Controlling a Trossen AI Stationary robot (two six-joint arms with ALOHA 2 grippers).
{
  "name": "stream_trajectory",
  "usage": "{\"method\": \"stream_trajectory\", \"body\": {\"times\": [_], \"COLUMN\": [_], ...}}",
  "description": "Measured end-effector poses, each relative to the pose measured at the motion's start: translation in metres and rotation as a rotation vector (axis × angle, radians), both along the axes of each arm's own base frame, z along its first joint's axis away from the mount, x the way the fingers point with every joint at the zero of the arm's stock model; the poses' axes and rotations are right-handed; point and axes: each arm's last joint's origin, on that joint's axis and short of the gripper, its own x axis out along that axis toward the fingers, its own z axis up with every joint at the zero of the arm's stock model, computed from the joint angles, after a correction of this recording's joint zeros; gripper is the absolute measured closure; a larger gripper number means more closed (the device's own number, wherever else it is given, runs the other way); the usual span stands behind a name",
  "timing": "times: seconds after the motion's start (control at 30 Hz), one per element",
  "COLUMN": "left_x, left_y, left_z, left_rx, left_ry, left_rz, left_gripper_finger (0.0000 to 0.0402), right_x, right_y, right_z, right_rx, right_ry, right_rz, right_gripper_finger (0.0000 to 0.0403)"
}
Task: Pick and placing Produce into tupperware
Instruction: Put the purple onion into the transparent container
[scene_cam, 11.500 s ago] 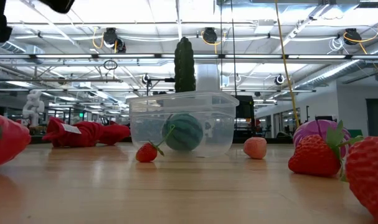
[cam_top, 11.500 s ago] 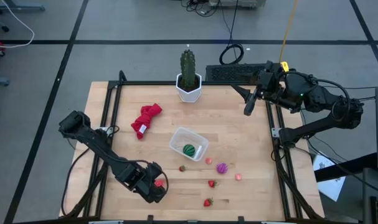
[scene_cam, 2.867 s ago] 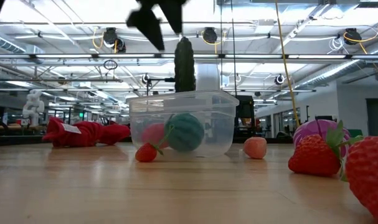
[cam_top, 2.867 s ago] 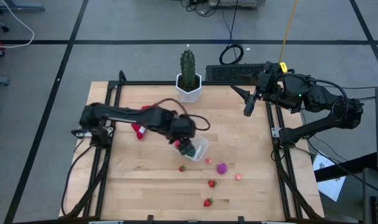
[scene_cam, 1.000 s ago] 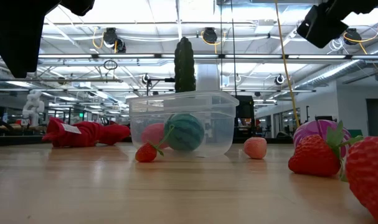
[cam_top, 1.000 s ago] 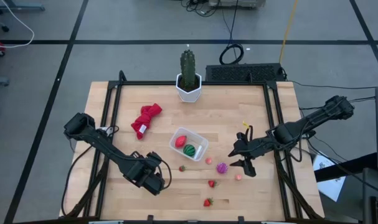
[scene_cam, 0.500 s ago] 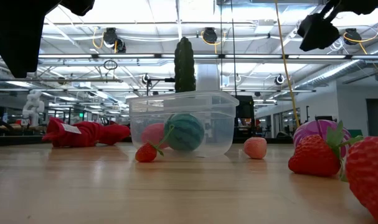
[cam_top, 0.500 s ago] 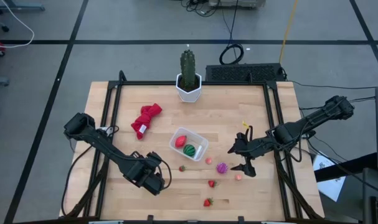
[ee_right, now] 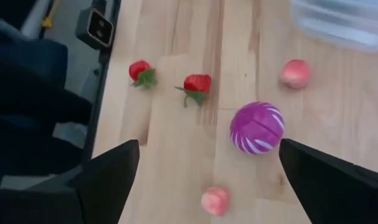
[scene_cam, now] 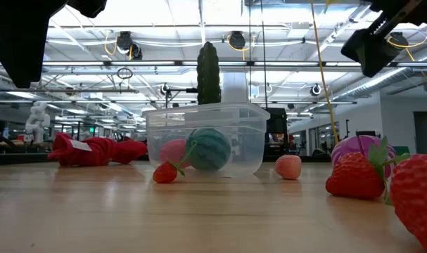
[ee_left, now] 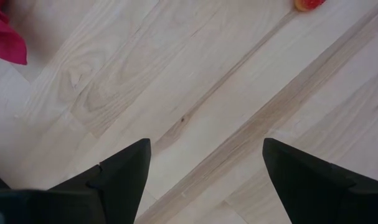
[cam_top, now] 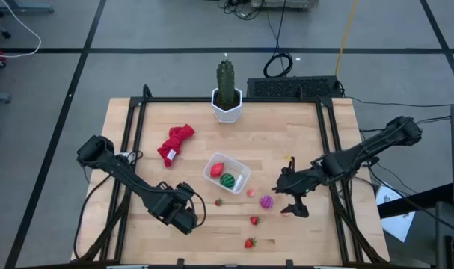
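The right pincer [cam_top: 292, 200] hangs above the bench [cam_top: 301, 142] just beside the purple ball [cam_top: 267, 202], its fingers spread wide with nothing between them. In its wrist view the purple ball [ee_right: 257, 127] lies between the two fingers, with a pink bit [ee_right: 215, 201] nearer the pincer and another pink bit [ee_right: 295, 73] beyond the ball.

The tupperware [cam_top: 237, 182] stands near mid-bench and holds the green striped ball [cam_top: 227, 180] and the red oval [cam_top: 218, 168]. Three strawberries [cam_top: 254, 220] lie loose on the wood in front of it.

The left pincer [cam_top: 188, 215] waits low over the front left of the bench, fingers open and empty.

The red cloth [cam_top: 175, 143] and the cactus [cam_top: 225, 78] sit toward the back.
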Motion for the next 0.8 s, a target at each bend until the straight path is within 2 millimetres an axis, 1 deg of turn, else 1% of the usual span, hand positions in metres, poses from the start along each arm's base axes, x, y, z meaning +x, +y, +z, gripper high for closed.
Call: {"method": "stream_trajectory", "body": {"times": [0.13, 0.3, 0.37, 0.5, 0.63, 0.8], "left_x": [0.000, 0.000, 0.000, 0.000, 0.000, 0.000], "left_y": [0.000, 0.000, 0.000, 0.000, 0.000, 0.000], "left_z": [0.000, 0.000, 0.000, 0.000, 0.000, 0.000], "left_rx": [0.000, 0.000, 0.000, -0.001, -0.001, -0.001], "left_ry": [0.000, 0.000, -0.001, -0.002, -0.002, -0.002], "left_rz": [0.001, 0.004, 0.006, 0.011, 0.015, 0.011], "left_gripper_finger": [0.0087, 0.0087, 0.0084, 0.0083, 0.0087, 0.0085], "right_x": [0.013, 0.030, 0.037, 0.049, 0.056, 0.061], "right_y": [0.003, -0.003, -0.005, -0.002, 0.001, 0.003], "right_z": [0.006, 0.003, -0.001, -0.011, -0.022, -0.030], "right_rx": [-0.042, -0.135, -0.163, -0.178, -0.185, -0.190], "right_ry": [0.029, 0.185, 0.219, 0.232, 0.252, 0.267], "right_rz": [0.022, 0.014, 0.026, 0.045, 0.049, 0.048], "right_gripper_finger": [0.0023, 0.0023, 0.0023, 0.0023, 0.0023, 0.0023]}}
